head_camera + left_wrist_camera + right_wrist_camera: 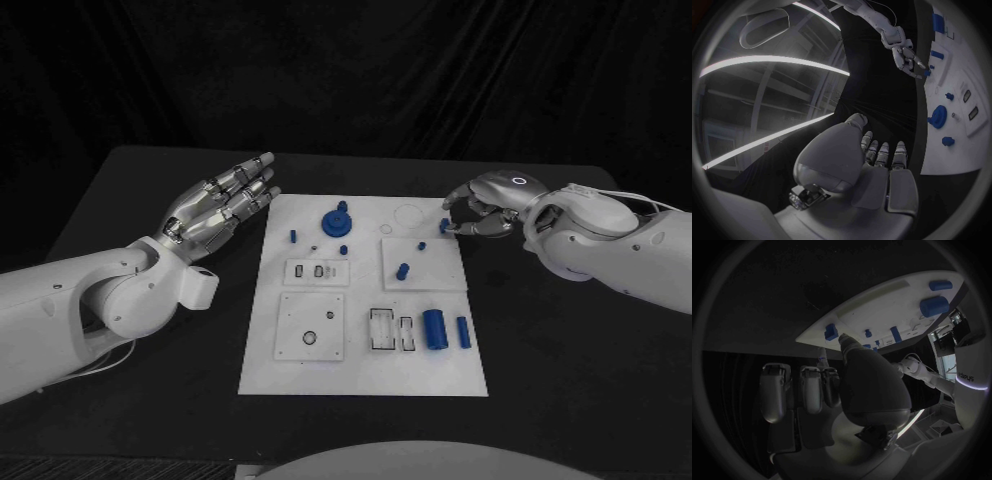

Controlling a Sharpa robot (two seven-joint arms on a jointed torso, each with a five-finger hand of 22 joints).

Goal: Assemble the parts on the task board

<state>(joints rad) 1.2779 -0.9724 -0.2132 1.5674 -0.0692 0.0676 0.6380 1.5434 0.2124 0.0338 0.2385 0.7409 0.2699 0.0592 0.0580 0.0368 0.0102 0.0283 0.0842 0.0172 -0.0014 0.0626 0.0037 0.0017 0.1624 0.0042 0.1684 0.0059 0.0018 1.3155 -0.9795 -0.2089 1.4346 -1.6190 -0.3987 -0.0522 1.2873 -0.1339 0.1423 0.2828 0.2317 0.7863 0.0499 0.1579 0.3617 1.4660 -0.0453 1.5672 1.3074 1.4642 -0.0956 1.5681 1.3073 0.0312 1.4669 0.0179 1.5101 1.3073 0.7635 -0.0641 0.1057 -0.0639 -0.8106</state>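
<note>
- Left hand (pixel 219 206): raised over the black table (pixel 130 200) just left of the task board (pixel 361 375), fingers straight and slightly spread, holding nothing.
- Right hand (pixel 480 208): at the board's far right edge, fingers curled in; fingertips by a small blue part (pixel 441 226). Grip on it: cannot tell.
- Board: round blue knob (pixel 338 221) far centre; two blue cylinders (pixel 447 331) near right; short blue peg (pixel 402 269) on the raised square plate (pixel 420 261).

Blue parts (pixel 434 329) on white task board (pixel 361 375)
</note>
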